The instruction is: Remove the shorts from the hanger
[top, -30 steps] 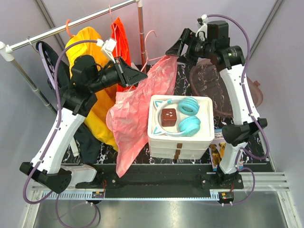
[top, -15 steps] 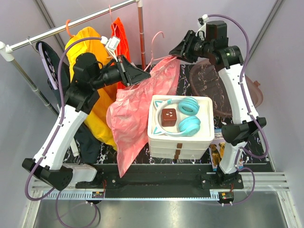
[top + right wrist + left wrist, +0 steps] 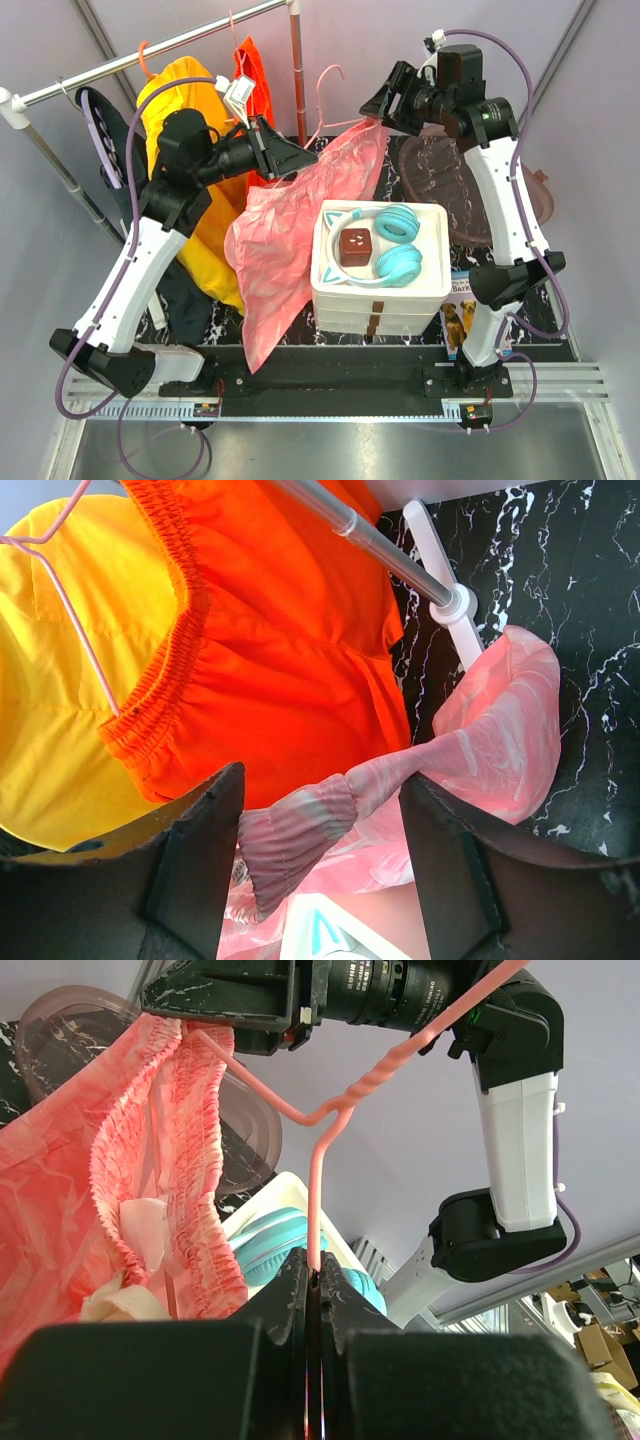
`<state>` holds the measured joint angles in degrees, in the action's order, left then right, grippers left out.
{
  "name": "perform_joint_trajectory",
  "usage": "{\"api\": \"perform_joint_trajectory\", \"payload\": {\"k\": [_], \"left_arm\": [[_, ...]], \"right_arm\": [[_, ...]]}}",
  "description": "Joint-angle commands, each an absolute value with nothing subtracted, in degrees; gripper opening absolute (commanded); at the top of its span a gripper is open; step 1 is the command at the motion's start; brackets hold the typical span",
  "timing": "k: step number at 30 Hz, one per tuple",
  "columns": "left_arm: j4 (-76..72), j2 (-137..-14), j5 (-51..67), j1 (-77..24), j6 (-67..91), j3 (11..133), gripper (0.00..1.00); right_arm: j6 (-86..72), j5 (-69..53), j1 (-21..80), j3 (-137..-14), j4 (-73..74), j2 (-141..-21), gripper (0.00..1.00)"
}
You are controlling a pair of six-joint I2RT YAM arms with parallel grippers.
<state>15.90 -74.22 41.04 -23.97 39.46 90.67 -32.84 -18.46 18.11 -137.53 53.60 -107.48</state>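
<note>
Left hand [image 3: 316,1278] pressed together on the pink hanger [image 3: 318,1190] wire, under its twisted neck. Shorts [image 3: 290,235] sag below and between both hands: thin, limp, light, probably slippery. Elastic waistband [image 3: 300,830] crosses between the right hand [image 3: 320,780] fingers; grip there, cannot tell. Best hold: gathered waistband, not loose leg cloth

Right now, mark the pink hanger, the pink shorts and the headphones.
pink hanger [image 3: 380,1070]: left wrist view, twisted neck.
pink shorts [image 3: 280,240]: top external view, middle of the fabric.
headphones [image 3: 400,262]: top external view, nearer ear cup.
</note>
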Motion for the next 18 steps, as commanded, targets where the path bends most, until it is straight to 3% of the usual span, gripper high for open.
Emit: {"api": "perform_joint_trajectory", "payload": {"k": [1, 4, 13, 18], "left_arm": [[10.55, -72.42, 42.72, -23.03, 39.20, 92.29, 0.00], [10.63, -72.51, 42.45, -22.59, 39.90, 91.76, 0.00], [8.80, -73.74, 42.10, -22.32, 42.01, 91.06, 0.00], [6.07, -73.30, 42.71, -22.15, 44.21, 89.83, 0.00]], "right_arm": [[-32.52, -17.31, 18.19, -136.67, 53.88, -103.01, 0.70], [-33.66, -18.28, 18.19, -135.53, 53.18, -101.78, 0.67], [-35.95, -23.64, 16.79, -132.19, 49.92, -100.20, 0.72], [-37.00, -27.95, 15.56, -129.46, 46.85, -101.25, 0.59]]}}
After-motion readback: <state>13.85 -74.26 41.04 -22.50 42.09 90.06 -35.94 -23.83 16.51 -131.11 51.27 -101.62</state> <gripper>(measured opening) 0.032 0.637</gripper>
